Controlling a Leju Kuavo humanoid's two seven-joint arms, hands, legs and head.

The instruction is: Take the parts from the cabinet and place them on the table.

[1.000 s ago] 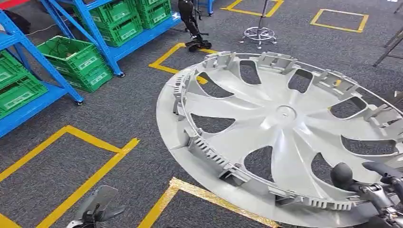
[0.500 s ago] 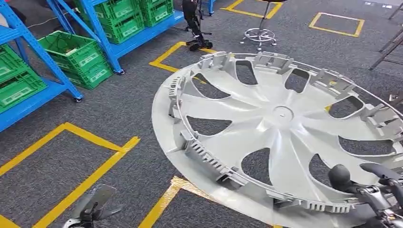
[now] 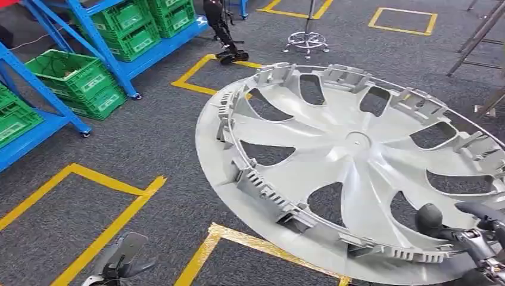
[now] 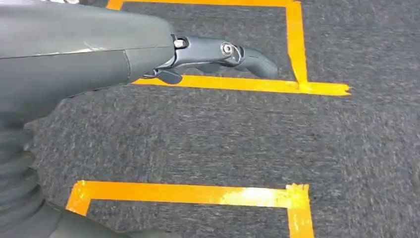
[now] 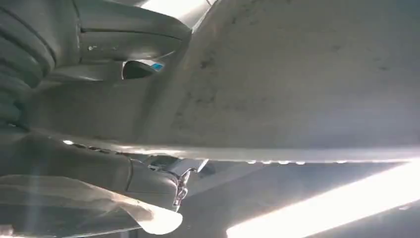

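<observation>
The right hand is gripping a big silver wheel cover by its near edge, down at the lower right of the head view. The dark fingers are curling over the rim from above with the thumb pressing on the inner face right next to them, so the rim is sitting pinched between thumb and fingers. The cover is facing up with its ribbed back side showing, tilting a bit, and spreading out forward and to the left of those fingers, hanging over the grey carpet. In the right wrist view the grey thumb is lying flat against the cover's pale surface.

The left hand is hanging low, well apart from the cover, holding nothing. In the left wrist view its dark fingers are sticking out fairly straight over the carpet, with yellow tape lines on the floor beneath them.

Way out past the fingers on the left side, blue shelving is holding green crates, and a stool base is sitting further back.
</observation>
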